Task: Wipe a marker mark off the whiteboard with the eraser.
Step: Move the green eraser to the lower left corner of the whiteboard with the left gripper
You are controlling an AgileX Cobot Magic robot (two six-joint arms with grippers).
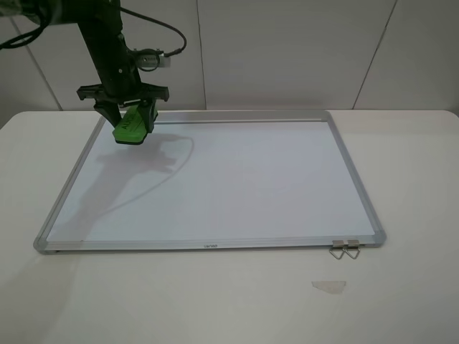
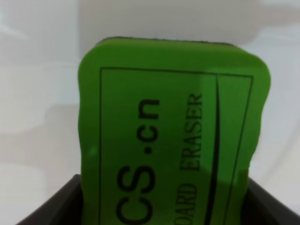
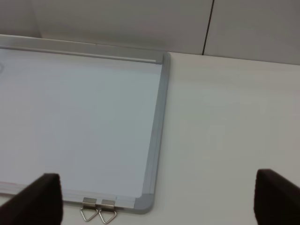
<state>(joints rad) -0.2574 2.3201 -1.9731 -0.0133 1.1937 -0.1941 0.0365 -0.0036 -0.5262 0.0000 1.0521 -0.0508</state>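
The whiteboard [image 1: 237, 186] lies flat on the table, its silver tray strip [image 1: 237, 119] along the far edge. My left gripper [image 1: 133, 115] is shut on the bright green eraser [image 1: 131, 132], held tilted just above the board's far left corner. In the left wrist view the eraser [image 2: 173, 140] fills the frame, lettering showing, between dark fingers [image 2: 51, 206]. No marker mark shows anywhere on the board. My right gripper [image 3: 157, 176] is open, its fingers [image 3: 35, 199] wide apart high in front of the whiteboard, and it is out of the high view.
Two metal clips [image 1: 344, 249] hang off the board's near right edge, also seen as clips [image 3: 98, 213] in the right wrist view. A pale tape scrap [image 1: 328, 286] lies on the white table [image 1: 215, 301] in front. A wall stands behind the table.
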